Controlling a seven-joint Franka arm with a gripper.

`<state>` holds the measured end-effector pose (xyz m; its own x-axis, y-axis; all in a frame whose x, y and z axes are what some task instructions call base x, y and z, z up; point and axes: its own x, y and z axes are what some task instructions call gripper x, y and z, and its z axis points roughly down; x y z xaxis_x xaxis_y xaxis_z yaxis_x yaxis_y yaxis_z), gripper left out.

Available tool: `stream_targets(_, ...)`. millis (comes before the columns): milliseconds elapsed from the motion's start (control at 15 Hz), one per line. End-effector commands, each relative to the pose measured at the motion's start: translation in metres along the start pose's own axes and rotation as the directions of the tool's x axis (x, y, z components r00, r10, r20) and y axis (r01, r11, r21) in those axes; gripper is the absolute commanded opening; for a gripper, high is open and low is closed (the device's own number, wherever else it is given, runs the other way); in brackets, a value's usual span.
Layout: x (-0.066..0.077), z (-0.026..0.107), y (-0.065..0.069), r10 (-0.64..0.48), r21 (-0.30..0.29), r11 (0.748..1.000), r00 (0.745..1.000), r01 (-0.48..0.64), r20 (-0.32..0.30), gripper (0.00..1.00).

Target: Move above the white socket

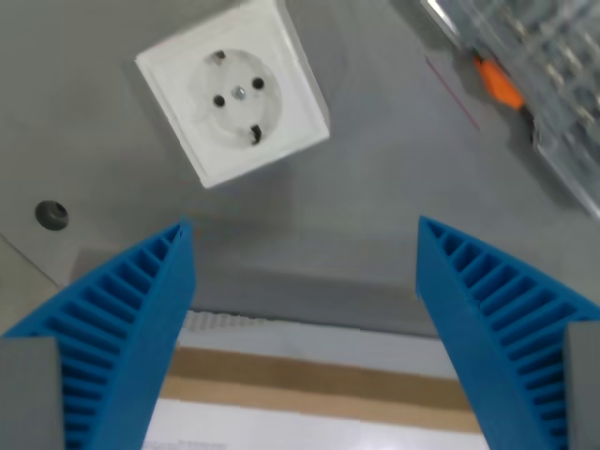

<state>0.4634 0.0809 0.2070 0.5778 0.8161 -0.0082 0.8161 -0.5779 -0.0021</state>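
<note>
The white socket [234, 92] sits at about eleven o'clock on the grey worktop [375, 187], a stiff, smooth, light-looking plastic block best gripped across its flat sides, while the blue pincer [305, 234] hangs wide open, holding nothing.

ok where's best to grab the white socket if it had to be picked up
Probably across two opposite flat sides of the socket, coming straight down from above. It lies face up on the table, turned diagonally in the wrist view, so the open tool would need rotating to match.
</note>
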Motion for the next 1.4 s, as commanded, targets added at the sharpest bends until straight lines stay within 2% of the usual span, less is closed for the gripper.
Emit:
stream_targets(67, 0.003, 0.009, -0.007, -0.282, -0.034, 0.959, 0.95, 0.28, -0.133, 1.0)
stream_targets(333, 0.009, 0.015, -0.011, -0.346, -0.041, 0.938, 0.928, 0.343, -0.14, 1.0)
stream_targets(667, 0.017, 0.024, -0.017, -0.382, -0.052, 0.924, 0.913, 0.378, -0.143, 1.0)
stream_targets(1400, 0.027, 0.034, -0.022, -0.38, -0.047, 0.925, 0.914, 0.377, -0.142, 1.0)
